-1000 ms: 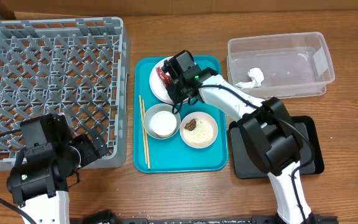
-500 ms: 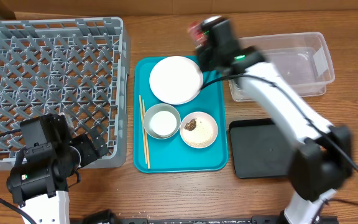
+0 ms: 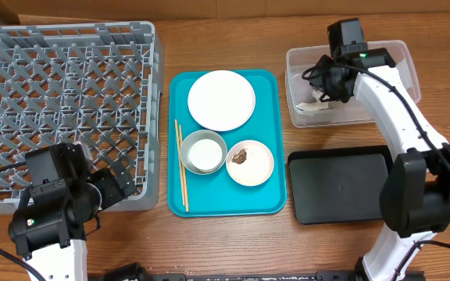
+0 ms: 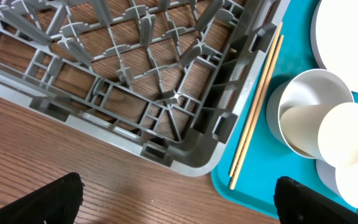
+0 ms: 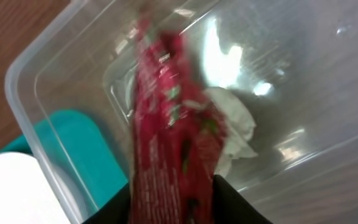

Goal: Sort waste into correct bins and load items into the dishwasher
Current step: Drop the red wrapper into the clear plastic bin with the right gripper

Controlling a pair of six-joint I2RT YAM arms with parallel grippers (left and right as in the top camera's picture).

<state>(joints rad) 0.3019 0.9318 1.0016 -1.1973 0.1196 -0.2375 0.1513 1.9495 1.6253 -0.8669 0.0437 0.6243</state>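
My right gripper (image 3: 328, 83) (image 5: 173, 208) is opening on the red snack wrapper (image 5: 169, 130) and lets it go over the left end of the clear tub (image 3: 381, 55) (image 5: 55, 68). A crumpled white tissue (image 3: 317, 101) (image 5: 235, 124) lies in that tub. The white plate (image 3: 221, 100), a white bowl (image 3: 203, 151) (image 4: 303, 112), a dish with rice and a brown scrap (image 3: 248, 161), and chopsticks (image 3: 182, 165) (image 4: 257, 106) sit on the teal tray. The black tray (image 3: 341, 186) lies below the tub. My left gripper (image 3: 119, 187) (image 4: 182, 208) is open over the near right corner of the grey dish rack (image 3: 69, 109) (image 4: 135, 74).
The teal tray (image 3: 268, 199) (image 4: 272, 193) lies between the rack and the two bins. The rack's near corner is right below my left fingers. Bare wooden table runs along the front edge.
My right gripper lifted the red wrapper off the white plate and carried it right, to above the clear tub. The plate now shows bare. The left arm has not moved.
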